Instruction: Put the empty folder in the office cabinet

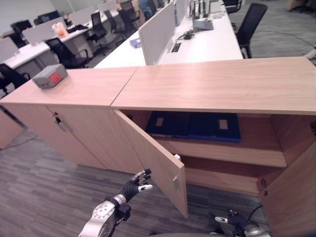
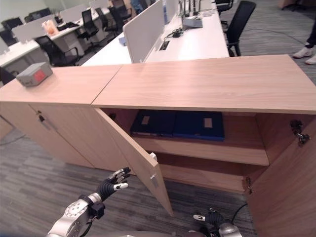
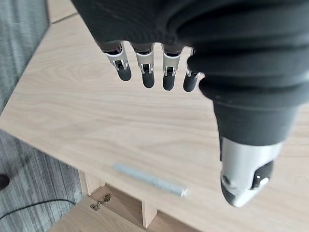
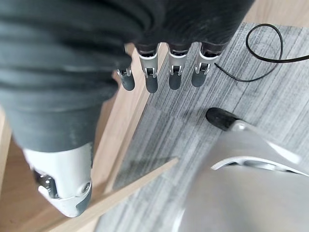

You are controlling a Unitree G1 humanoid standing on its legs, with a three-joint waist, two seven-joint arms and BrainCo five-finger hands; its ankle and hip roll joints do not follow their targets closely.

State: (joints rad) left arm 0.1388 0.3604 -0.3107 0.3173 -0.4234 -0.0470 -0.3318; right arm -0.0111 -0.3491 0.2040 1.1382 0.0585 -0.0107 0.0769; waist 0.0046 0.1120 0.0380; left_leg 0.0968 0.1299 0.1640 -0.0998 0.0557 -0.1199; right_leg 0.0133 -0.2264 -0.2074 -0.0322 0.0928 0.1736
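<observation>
Head view: my left hand (image 1: 137, 183) hovers beside the open cabinet door (image 1: 155, 159), fingers loosely spread, holding nothing. Blue folders (image 1: 193, 126) already lie on the upper shelf (image 1: 232, 150).

Left wrist view: fingers (image 3: 146, 72) relaxed over the door panel, near its handle (image 3: 149, 180).

Right wrist view: right hand (image 4: 159, 72) low, relaxed, empty.

I judge closing the door comes next.

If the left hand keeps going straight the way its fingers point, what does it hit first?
Probably the open cabinet door. The left hand points its relaxed fingers at the door's outer face, with its handle nearby. How far off it is remains unclear.
</observation>
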